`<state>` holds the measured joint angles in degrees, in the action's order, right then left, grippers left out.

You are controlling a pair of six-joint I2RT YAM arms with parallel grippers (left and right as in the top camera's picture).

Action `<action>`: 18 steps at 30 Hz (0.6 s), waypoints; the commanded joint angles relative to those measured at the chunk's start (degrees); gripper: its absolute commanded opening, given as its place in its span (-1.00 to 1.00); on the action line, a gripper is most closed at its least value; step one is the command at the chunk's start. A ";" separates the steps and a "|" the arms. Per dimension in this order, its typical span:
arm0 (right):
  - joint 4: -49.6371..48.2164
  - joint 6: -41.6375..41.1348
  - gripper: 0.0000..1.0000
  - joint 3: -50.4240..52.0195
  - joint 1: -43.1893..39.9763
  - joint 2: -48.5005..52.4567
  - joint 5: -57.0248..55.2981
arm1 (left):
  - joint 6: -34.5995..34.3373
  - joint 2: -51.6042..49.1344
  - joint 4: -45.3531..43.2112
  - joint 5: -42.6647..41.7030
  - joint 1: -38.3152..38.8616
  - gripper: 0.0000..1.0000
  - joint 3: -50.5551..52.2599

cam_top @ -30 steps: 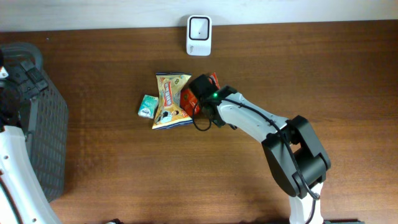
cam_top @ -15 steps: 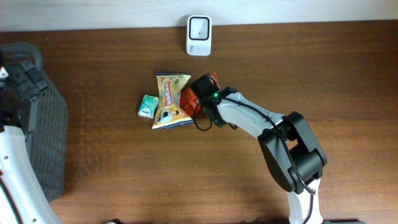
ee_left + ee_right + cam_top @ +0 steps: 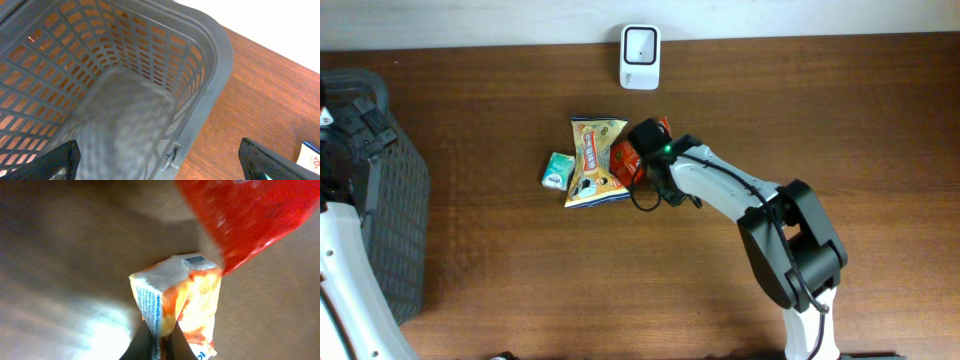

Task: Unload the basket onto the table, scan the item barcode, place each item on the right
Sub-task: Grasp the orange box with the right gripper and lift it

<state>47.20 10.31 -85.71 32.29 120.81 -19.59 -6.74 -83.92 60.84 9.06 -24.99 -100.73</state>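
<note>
Right end effector (image 3: 160, 341) pinching orange-white packet (image 3: 180, 300) on or above surface (image 3: 60, 255); left end effector (image 3: 160, 167) spread wide above basket (image 3: 215, 55).

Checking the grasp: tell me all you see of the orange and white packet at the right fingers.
The orange and white packet looks like crinkly plastic: white with blue print on one side, orange on the rest, a dark patch at its far end. The shut right fingers pinch its near edge. A blurred red packet overlaps its far corner. Whether it rests on the table is unclear.
</note>
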 commanded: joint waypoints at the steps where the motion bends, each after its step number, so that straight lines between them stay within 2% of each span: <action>1: 5.27 -0.94 -0.92 -4.70 -3.43 -5.01 15.19 | -0.52 -0.28 -0.04 0.22 -0.22 0.98 -0.15; 7: 15.23 0.59 -0.92 -12.20 -15.61 -11.34 44.39 | -0.52 -0.28 -0.04 0.22 -0.22 0.98 -0.15; 10: 17.33 4.66 -0.92 -12.26 -24.28 -12.11 67.36 | -0.52 -0.28 -0.02 0.22 -0.22 0.98 -0.15; 12: 18.78 8.00 -0.92 -12.22 -28.13 -11.87 78.34 | -0.52 -0.28 -0.04 0.22 -0.22 0.98 -0.15; 15: 20.61 10.88 -0.92 -12.22 -32.81 -11.80 89.09 | -0.52 -0.28 -0.04 0.22 -0.22 0.98 -0.15; 18: 20.74 10.88 -0.92 -12.22 -35.01 -11.80 93.64 | -0.52 -0.28 -0.04 0.22 -0.22 0.98 -0.15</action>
<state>67.53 18.48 -97.60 -1.28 109.10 59.90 -6.74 -83.92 60.84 9.06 -24.99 -100.73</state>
